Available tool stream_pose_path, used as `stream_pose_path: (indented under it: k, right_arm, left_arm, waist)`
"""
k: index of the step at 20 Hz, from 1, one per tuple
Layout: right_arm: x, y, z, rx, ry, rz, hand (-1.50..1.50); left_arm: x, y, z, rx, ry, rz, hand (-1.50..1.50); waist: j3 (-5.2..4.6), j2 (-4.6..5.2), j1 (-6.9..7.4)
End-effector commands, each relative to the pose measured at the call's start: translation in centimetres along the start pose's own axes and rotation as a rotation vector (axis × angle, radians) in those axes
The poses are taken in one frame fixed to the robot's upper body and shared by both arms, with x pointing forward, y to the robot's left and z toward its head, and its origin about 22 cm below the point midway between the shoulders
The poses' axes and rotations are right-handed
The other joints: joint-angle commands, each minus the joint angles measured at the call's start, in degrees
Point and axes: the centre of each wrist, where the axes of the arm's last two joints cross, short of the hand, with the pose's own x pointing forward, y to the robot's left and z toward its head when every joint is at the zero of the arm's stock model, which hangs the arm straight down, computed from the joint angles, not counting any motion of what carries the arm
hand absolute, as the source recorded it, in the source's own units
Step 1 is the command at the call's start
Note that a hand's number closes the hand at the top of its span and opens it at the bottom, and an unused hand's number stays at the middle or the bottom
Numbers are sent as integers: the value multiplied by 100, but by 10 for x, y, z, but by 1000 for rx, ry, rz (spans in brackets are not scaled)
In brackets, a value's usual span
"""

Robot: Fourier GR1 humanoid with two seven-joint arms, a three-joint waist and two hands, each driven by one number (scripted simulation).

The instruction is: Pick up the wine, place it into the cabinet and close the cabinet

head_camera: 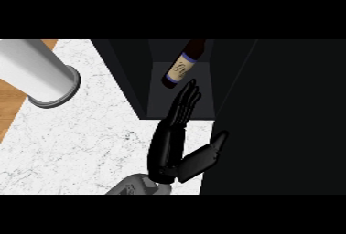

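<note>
Nearest the lower edge, a grey forearm [132, 185] leads up into the left hand [170, 146], black and jointed, its fingers [186, 103] stretched straight and its thumb [211, 151] splayed to the side, holding nothing. It lies over the white marble-veined counter [88, 137], just at the mouth of the black matte cabinet [270, 114]. Straight beyond the fingertips, inside the cabinet's open compartment, sits the dark glass wine bottle [182, 64] with a cream label edged by a blue band; its long axis runs roughly in line with the fingers, base nearest the hand, neck pointing deeper in. Fingertips and bottle look just apart, though contact cannot be ruled out. Left of the cabinet, farther back, a smooth white cylinder [40, 73] with a grey rim stands at the counter's wooden edge [10, 100]. The other hand does not show.
</note>
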Motion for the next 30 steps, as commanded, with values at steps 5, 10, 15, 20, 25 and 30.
stream_pose_path:
  k: [5, 10, 15, 20, 25, 30]
  right_arm:
    - [8, 15, 19, 18, 1, 8, -150]
    - [-6, 3, 16, 35, 2, -9, -150]
    - [7, 25, 13, 274, -15, 78, 150]
    - [1, 48, 15, 416, 52, -91, 150]
    - [3, 76, 16, 499, 73, -137, 150]
    - [-2, 110, 0, 534, 110, -102, 150]
  left_arm:
    - [33, 3, 68, -18, 28, 96, 150]
    - [40, 32, 95, -72, 8, 101, 150]
    - [68, 63, 114, -125, 32, 95, 150]
    - [88, 89, 116, -137, 25, 92, 150]
    - [98, 132, 127, -106, -16, 80, 150]
    - [133, 176, 125, -71, -73, 48, 150]
  waist:
    - [-7, -2, -21]
    - [-4, 22, -27]
    - [-8, 2, 33]
    - [-10, -13, 59]
    - [-29, -31, 91]
    - [-25, -19, 110]
